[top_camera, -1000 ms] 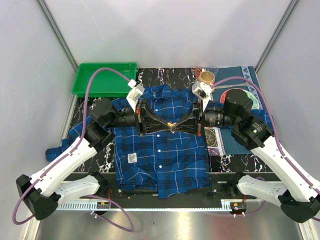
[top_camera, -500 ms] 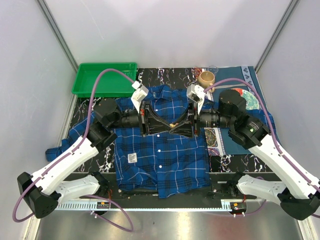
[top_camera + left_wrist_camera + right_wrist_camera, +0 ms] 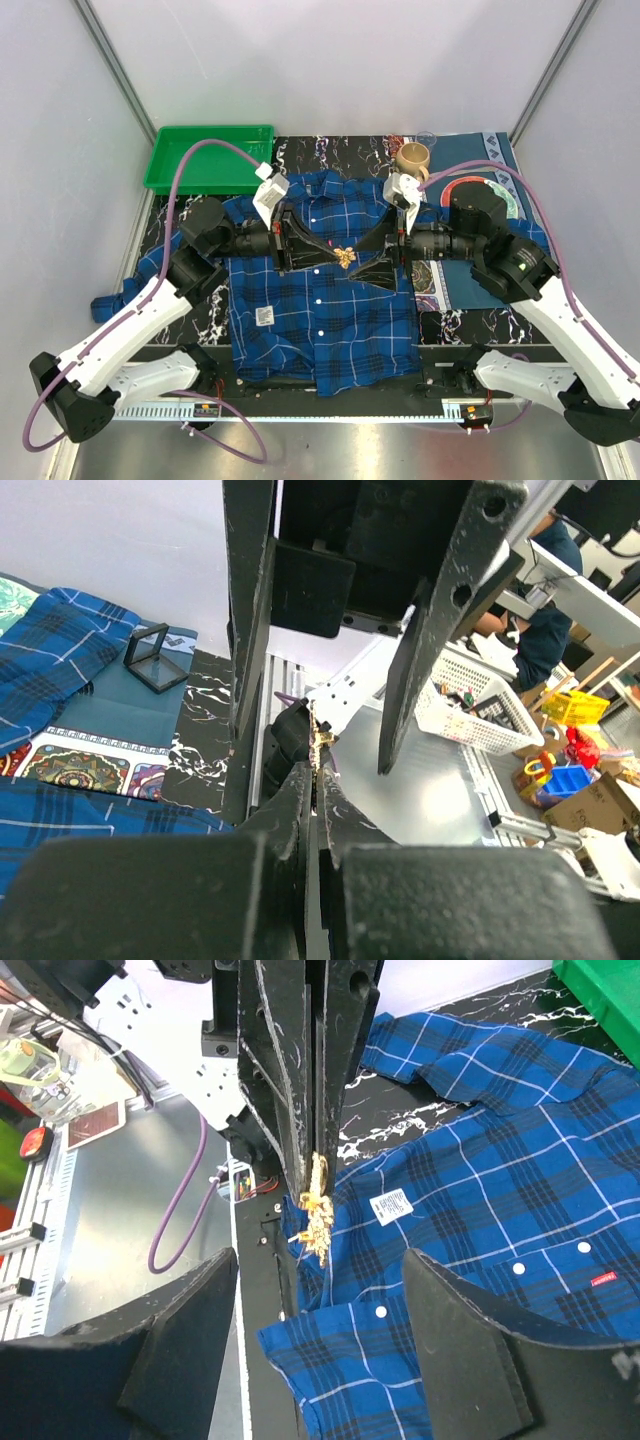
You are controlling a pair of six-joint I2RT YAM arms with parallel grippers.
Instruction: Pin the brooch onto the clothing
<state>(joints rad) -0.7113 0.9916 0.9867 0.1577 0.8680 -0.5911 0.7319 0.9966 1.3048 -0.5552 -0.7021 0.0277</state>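
Observation:
The clothing (image 3: 320,320), a blue plaid shirt with white buttons, lies spread flat on the table, and the right wrist view looks down on the shirt (image 3: 500,1160). Above its chest my left gripper (image 3: 338,254) is shut on the brooch (image 3: 346,257), a small pale gold flower. The brooch (image 3: 318,1215) hangs from the tips of the left fingers (image 3: 295,1070). From the left wrist view, only an edge of the brooch (image 3: 322,738) shows beyond my shut left gripper (image 3: 318,770). My right gripper (image 3: 362,255) faces it, open, with a finger on either side of the brooch and touching nothing, as my right gripper (image 3: 320,1260) shows up close.
A green tray (image 3: 210,158) sits at the back left. A wooden cup (image 3: 413,155) and a round plate (image 3: 495,190) stand at the back right on a patterned mat (image 3: 440,285). A shirt sleeve (image 3: 125,290) trails off to the left. A white label (image 3: 264,315) lies on the shirt.
My right gripper has opened, let go of the brooch and drawn back a little to the right. The left gripper keeps hold of the brooch at nearly the same spot.

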